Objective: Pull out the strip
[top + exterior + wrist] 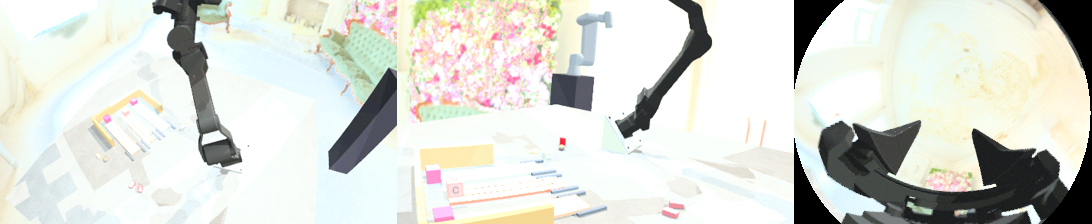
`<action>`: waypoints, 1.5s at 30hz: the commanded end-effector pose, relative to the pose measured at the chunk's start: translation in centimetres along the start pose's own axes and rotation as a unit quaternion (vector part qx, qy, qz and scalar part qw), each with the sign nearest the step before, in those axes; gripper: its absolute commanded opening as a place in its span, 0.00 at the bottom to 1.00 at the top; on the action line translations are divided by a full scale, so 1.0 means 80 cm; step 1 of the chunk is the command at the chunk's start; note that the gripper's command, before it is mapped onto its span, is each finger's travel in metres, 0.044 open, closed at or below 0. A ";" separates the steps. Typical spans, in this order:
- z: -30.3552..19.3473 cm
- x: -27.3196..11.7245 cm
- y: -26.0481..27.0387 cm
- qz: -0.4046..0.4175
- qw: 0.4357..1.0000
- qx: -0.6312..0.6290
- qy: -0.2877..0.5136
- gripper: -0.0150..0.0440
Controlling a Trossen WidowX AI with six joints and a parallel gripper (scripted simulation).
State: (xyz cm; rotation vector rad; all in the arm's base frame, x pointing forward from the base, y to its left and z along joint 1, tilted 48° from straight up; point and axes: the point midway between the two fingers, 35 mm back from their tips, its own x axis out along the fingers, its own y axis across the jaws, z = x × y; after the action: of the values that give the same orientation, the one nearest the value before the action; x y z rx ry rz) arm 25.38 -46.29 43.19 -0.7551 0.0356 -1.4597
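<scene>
The labelled cube (125, 113) (455, 189) is pale pink with a "C" on its face. It rests at the walled end of the middle strip (139, 128), which has orange edges. One magenta cube (133, 101) (433, 174) sits at the inner end of a pale strip (149, 113) on one side. Another magenta cube (107, 118) (443, 213) sits on the pale strip (123, 138) on the other side. Grey bars lie at the strips' outer ends. My gripper (947, 127) is open and empty, facing the room. It is outside the top and exterior views, away from the strips.
A yellow wall (120, 103) (456, 156) surrounds the cube end on three sides. Two small red-and-white pieces (132, 184) (676, 204) lie outside it. A red piece (562, 141) stands farther back. A dark pedestal (360, 130) (571, 92) bears a grey arm (589, 42).
</scene>
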 end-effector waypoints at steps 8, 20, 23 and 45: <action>-0.048 -0.122 0.175 0.349 0.932 0.089 0.039 0.93; -0.093 -0.356 0.268 0.648 0.697 0.236 0.198 0.93; -0.098 -0.419 0.269 0.696 0.615 0.272 0.252 0.93; -0.099 -0.563 0.237 0.757 0.382 0.351 0.396 0.93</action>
State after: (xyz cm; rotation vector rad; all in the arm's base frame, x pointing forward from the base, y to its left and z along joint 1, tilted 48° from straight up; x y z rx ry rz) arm 31.54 -10.93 9.26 0.7866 0.6306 0.2648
